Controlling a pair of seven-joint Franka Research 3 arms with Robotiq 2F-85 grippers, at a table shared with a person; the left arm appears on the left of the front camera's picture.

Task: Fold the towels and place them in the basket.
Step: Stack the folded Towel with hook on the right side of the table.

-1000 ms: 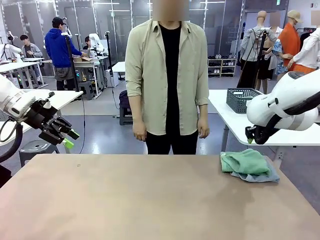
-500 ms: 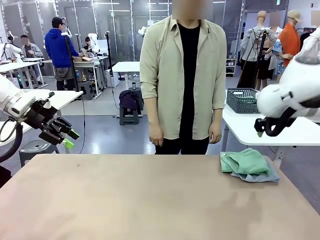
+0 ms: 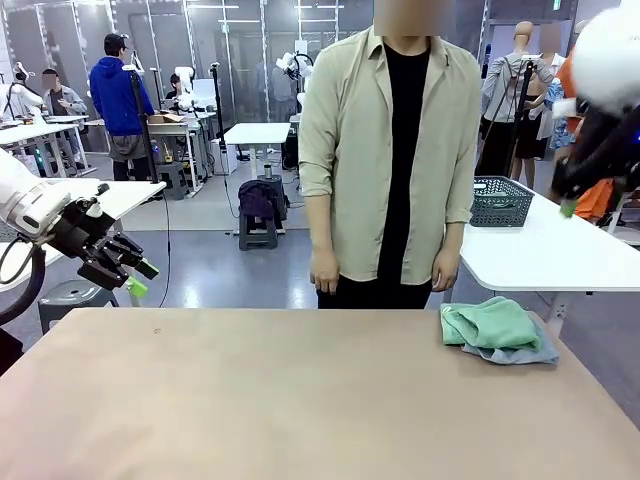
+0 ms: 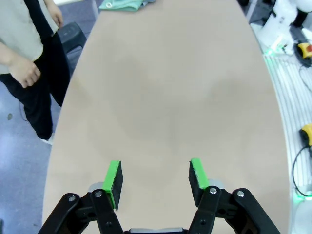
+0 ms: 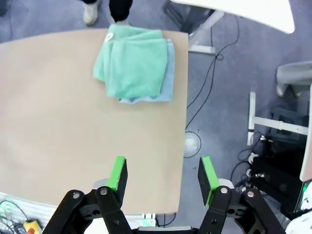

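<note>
Start of task, no folding yet: towels piled at table's far right corner, both grippers, left & right, empty w/ jaws apart; next, likely reach for the pile.

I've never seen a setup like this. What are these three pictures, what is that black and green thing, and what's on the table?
These are two robot arms at a brown table, with a person standing at the far side. The wide picture comes from a fixed camera between the arms. The other two come from cameras on each arm's wrist, looking along its own fingers. The black claw with green pads is a gripper: the left gripper hangs over the bare table, the right gripper sits high over the table's edge. Both are open and hold nothing. On the table lies a pile of towels: a green one on top of a light blue one, loosely folded. A dark mesh basket stands on the white table behind.
</note>
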